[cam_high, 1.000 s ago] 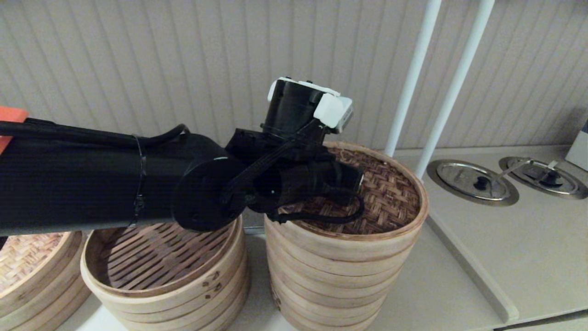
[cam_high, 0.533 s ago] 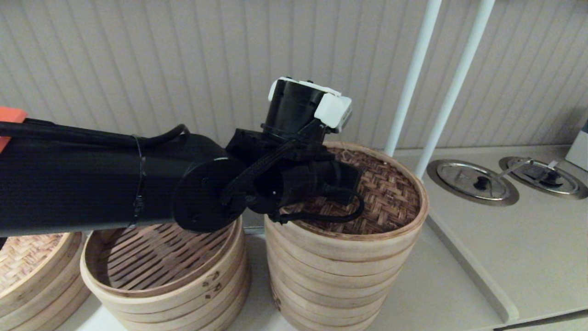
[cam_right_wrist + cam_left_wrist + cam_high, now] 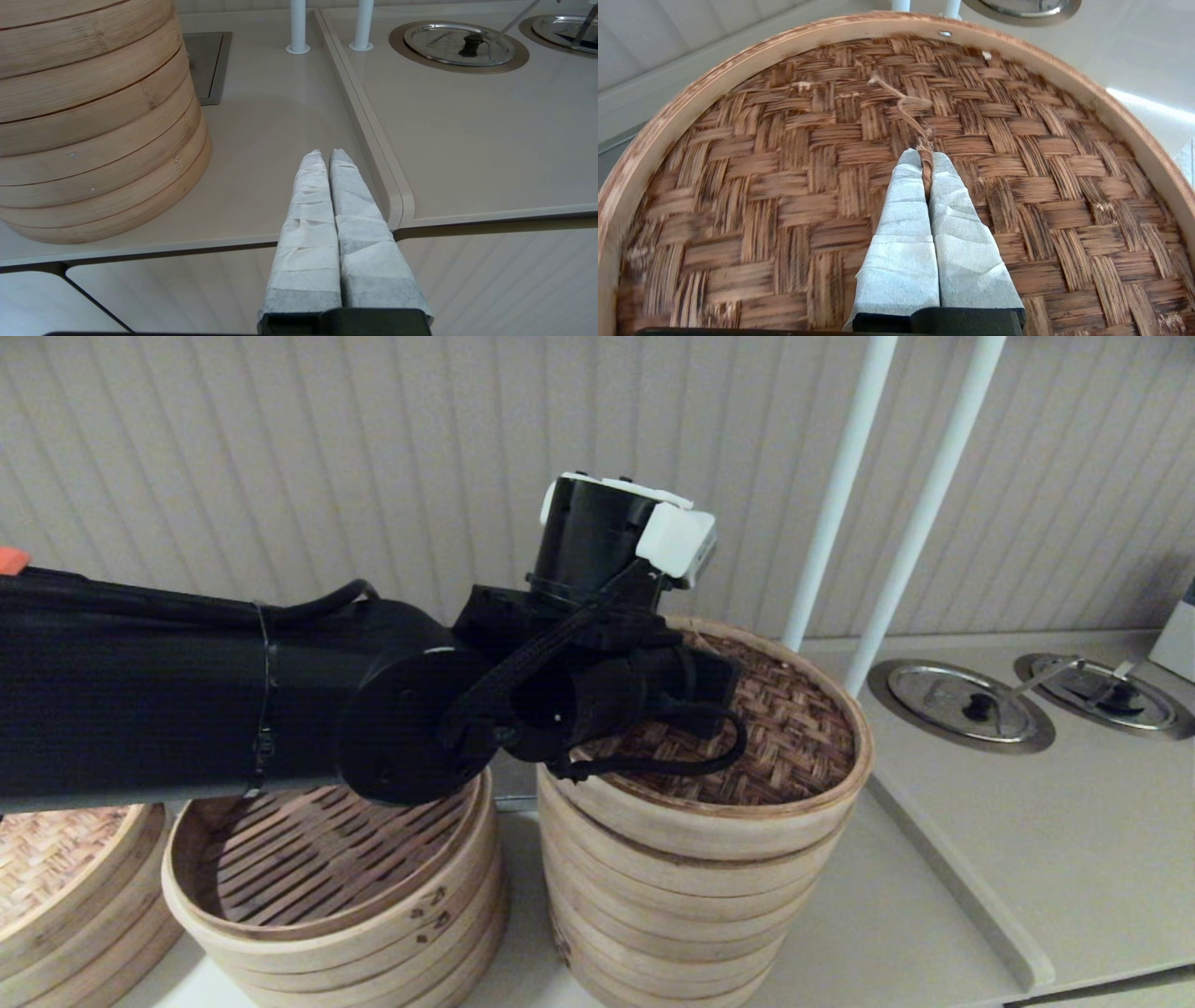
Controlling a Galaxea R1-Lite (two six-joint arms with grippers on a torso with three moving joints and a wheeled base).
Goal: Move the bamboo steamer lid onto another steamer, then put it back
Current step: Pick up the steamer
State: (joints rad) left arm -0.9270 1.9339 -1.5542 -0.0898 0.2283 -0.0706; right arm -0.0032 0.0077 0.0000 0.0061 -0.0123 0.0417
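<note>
The left hand (image 3: 926,156) is clenched on the twisted cord loop (image 3: 924,161) at the middle of the dark woven lid (image 3: 784,737), its wrapped fingers (image 3: 901,224) pinching the cord between their tips. The lid sits on top of the tall steamer stack (image 3: 691,887), toward the middle of the table (image 3: 1027,859), beside the shorter open steamer (image 3: 336,896) with its slatted floor. The right hand (image 3: 325,156) hangs past the table's front edge, fingers pressed together with nothing between them.

Head view downward over counter (image 3: 980,859), wrist views close, sharing tall steamer (image 3: 691,887).
</note>
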